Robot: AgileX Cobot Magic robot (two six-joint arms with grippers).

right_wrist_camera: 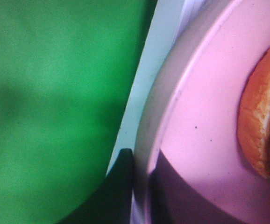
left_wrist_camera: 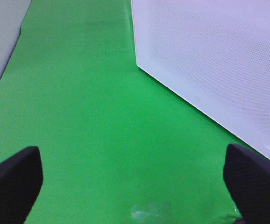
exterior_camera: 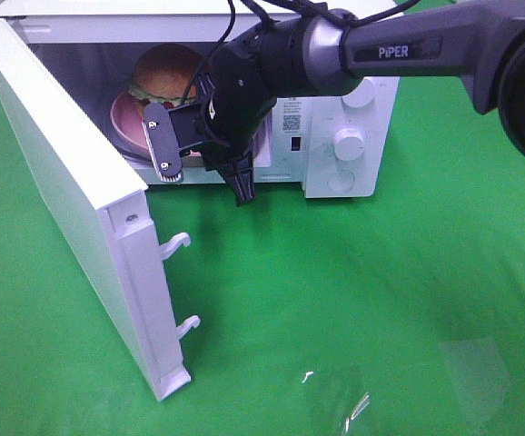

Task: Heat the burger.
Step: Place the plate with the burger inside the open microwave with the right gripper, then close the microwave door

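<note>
We find the round burger (exterior_camera: 164,77) with its glossy golden bun and green lettuce inside the white box-shaped microwave oven (exterior_camera: 344,136). It sits on a pink round plate (exterior_camera: 122,118) just within the oven's mouth. The right gripper (exterior_camera: 173,143) reaches into that mouth, fingers drawn together on the plate's near rim. We judge the rim serves as a handle, sparing the bun. The oven's white hinged door (exterior_camera: 63,182) stands wide, clearing the arm. The left gripper (left_wrist_camera: 134,186) hovers outside that door over the green cloth (exterior_camera: 381,291), fingers far apart and empty, likely placed to push the door shut
</note>
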